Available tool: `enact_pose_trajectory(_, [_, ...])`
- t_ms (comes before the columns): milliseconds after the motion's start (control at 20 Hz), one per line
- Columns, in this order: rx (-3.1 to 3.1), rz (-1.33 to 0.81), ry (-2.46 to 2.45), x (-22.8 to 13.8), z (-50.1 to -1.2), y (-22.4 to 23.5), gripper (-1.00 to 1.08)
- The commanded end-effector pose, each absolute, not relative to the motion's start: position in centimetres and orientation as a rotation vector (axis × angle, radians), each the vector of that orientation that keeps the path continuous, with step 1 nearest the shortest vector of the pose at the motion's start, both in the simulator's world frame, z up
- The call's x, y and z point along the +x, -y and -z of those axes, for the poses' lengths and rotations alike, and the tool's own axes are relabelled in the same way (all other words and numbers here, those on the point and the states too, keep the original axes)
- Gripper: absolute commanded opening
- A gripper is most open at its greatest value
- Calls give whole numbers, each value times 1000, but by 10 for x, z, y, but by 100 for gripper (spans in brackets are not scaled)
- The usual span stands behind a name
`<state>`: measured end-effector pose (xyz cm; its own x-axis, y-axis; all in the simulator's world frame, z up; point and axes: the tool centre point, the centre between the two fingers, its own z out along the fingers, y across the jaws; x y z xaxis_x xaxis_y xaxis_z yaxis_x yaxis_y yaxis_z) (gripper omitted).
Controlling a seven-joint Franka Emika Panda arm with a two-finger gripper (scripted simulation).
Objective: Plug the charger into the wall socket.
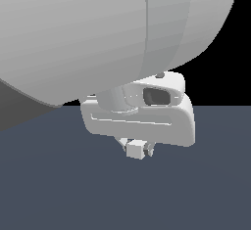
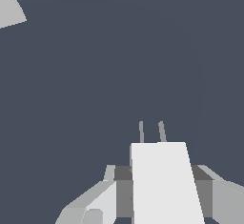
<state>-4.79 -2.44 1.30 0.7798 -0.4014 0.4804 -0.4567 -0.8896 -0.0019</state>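
Observation:
The charger (image 1: 135, 149) is a small off-white block held between my gripper's (image 1: 138, 150) fingers, just under the white hand, above the dark floor. In the wrist view the charger (image 2: 164, 185) fills the space between the fingers (image 2: 95, 204), and its two thin grey prongs (image 2: 151, 132) stick out ahead. A pale off-white corner (image 2: 9, 6) shows at the edge of the wrist view; it may be the wall socket, but no holes show. The socket does not show in the exterior view.
A large grey arm link (image 1: 108, 33) fills the upper part of the exterior view and hides what lies behind it. The dark blue-grey floor (image 1: 196, 190) spreads below the gripper.

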Motion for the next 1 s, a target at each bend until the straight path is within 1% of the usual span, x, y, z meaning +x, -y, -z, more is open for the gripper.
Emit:
enact_pose_trajectory(0, [2854, -731, 691, -48, -13, 25, -100])
enact_pose_trajectory(450, [2877, -740, 628, -42, -20, 20, -100])
enact_pose_trajectory(950, [2964, -772, 337, -21, -54, -3, -100])
